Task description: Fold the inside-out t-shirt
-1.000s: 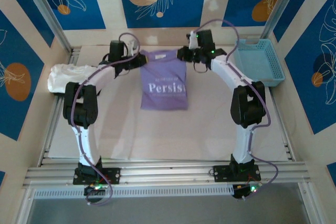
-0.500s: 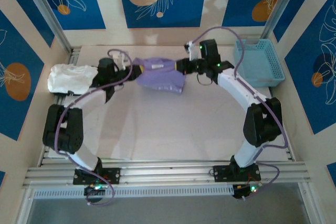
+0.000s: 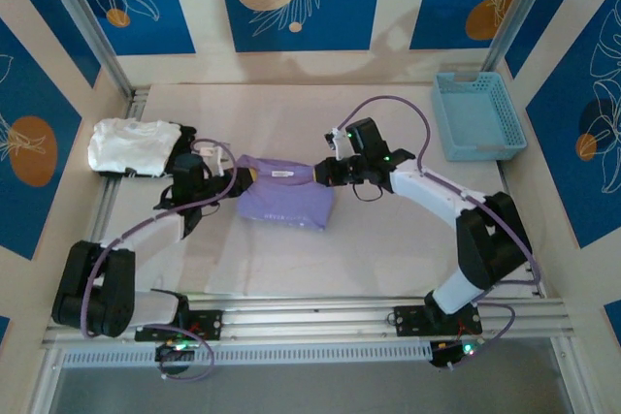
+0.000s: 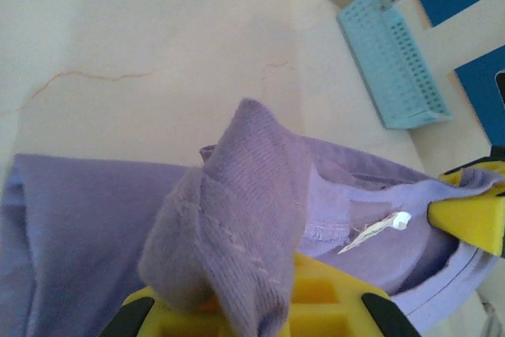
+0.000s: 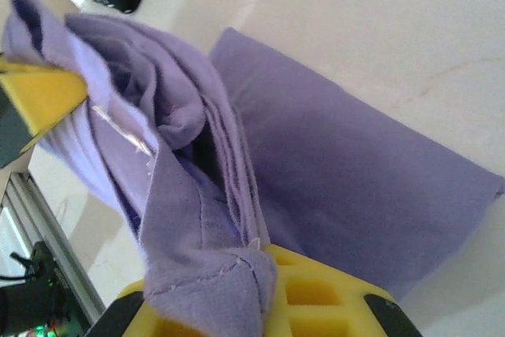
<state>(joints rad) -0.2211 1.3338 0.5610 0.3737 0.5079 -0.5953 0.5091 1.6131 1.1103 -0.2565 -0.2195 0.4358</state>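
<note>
The inside-out t-shirt (image 3: 286,203) is lavender and lies as a folded bundle on the table's middle left. Its far edge is lifted and stretched between both grippers. My left gripper (image 3: 248,178) is shut on the left end of that edge, and my right gripper (image 3: 321,173) is shut on the right end. In the left wrist view, bunched fabric (image 4: 237,226) spills over my yellow fingers (image 4: 323,297), with a white neck label (image 4: 381,228) nearby. In the right wrist view, gathered layers (image 5: 197,219) rise from my gripper (image 5: 252,297) above the flat folded part (image 5: 355,171).
A folded white garment (image 3: 131,145) lies at the far left edge with something black (image 3: 176,145) beside it. A light blue basket (image 3: 477,115) stands at the back right, also seen as the basket (image 4: 394,61) from the left wrist. An aluminium rail (image 3: 310,317) runs along the near edge.
Both grippers have come toward the near side and down with the shirt's top edge. The shirt, which hung open with its print showing, now lies doubled over on the table.
</note>
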